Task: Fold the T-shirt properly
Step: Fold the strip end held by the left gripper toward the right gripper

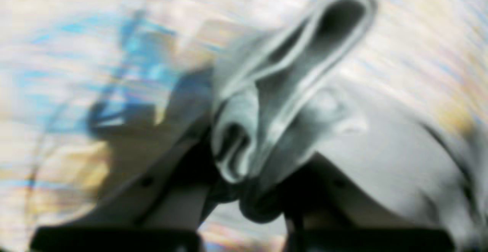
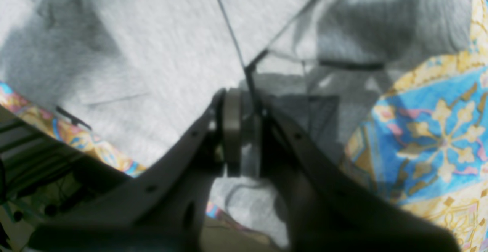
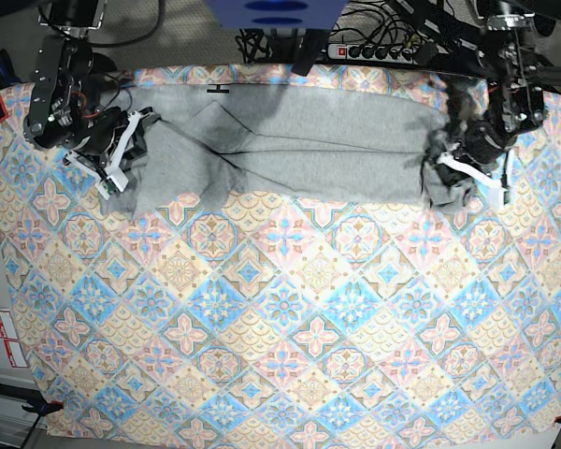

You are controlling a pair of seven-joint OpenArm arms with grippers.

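Observation:
The light grey T-shirt point(image 3: 299, 140) lies stretched sideways along the far side of the table, its plain side showing. In the base view my right gripper point(image 3: 120, 161) is shut, empty, above its left end and my left gripper point(image 3: 455, 175) holds its right end. The left wrist view is motion-blurred and shows the left gripper point(image 1: 244, 185) shut on a bunched fold of the T-shirt point(image 1: 274, 92). Seen from the right wrist, the right gripper point(image 2: 244, 130) is shut on nothing, above the cloth.
A colourful patterned tablecloth point(image 3: 280, 327) covers the whole table and shows beside the shirt point(image 2: 431, 130). Behind the far edge lie a power strip point(image 3: 374, 49) and cables. The table's left edge runs close beside the right arm.

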